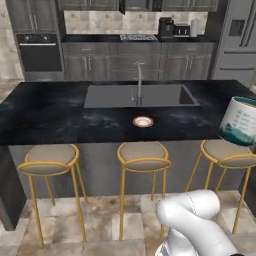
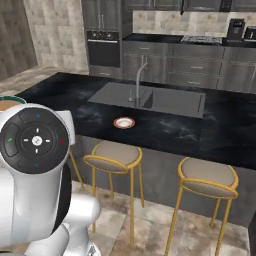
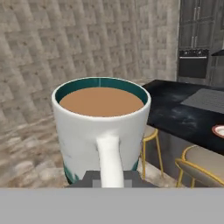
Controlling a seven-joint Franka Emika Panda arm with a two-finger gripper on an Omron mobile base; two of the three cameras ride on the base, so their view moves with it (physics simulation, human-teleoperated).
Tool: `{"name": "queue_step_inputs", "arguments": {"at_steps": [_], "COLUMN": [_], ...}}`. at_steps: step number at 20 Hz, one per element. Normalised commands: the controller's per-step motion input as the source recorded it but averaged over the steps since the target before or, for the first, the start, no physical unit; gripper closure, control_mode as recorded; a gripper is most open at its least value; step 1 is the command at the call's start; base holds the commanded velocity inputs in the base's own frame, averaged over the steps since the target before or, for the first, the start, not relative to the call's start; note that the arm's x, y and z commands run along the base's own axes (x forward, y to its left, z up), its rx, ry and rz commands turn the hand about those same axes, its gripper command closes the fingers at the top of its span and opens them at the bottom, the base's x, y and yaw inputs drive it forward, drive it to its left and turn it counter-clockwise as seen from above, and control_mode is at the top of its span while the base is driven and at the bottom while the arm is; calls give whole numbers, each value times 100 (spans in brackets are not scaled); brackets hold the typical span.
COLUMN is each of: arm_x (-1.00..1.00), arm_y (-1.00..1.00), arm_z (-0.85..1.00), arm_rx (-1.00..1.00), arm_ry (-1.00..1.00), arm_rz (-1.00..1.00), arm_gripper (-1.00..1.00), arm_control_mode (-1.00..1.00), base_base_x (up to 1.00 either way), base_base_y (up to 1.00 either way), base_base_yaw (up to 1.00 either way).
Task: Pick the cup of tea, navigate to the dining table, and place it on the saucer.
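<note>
Black veined marble is stretching across the dining table [image 1: 60, 112], and the round, orange-rimmed saucer [image 1: 143, 121] is sitting just before its grey sink [image 1: 112, 95]. Hand [image 3: 111, 180] is pinching the glossy cup of tea [image 3: 101, 127] by its handle, off the table's edge.

Dining table [image 1: 50, 112]: saucer [image 1: 143, 121] before inset sink [image 1: 135, 95].

The arm [image 2: 35, 200] is built of smooth, glossy white rounded segments, with a dark band seen at a joint. A round black cap [image 2: 35, 141] is set into one white housing, marked with a small white centre symbol, faint arrow marks and tiny green, red and blue dots. A bulbous white elbow segment [image 1: 192, 210] is seen with soft grey shading.
</note>
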Motion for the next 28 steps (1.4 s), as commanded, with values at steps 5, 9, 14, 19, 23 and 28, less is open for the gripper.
{"name": "queue_step_inputs", "arguments": {"at_steps": [5,9,14,19,23,28], "arm_x": [0,0,0,0,0,0], "arm_y": [0,0,0,0,0,0], "arm_z": [0,0,0,0,0,0], "arm_rx": [0,0,0,0,0,0], "arm_ry": [0,0,0,0,0,0], "arm_rz": [0,0,0,0,0,0], "arm_gripper": [100,100,100,100,100,100], "arm_control_mode": [100,100,100,100,100,100], "base_base_x": [100,100,40,0,0,0], "base_base_y": [96,76,13,0,0,0], "base_base_yaw": [-39,-22,-3,0,0,0]}}
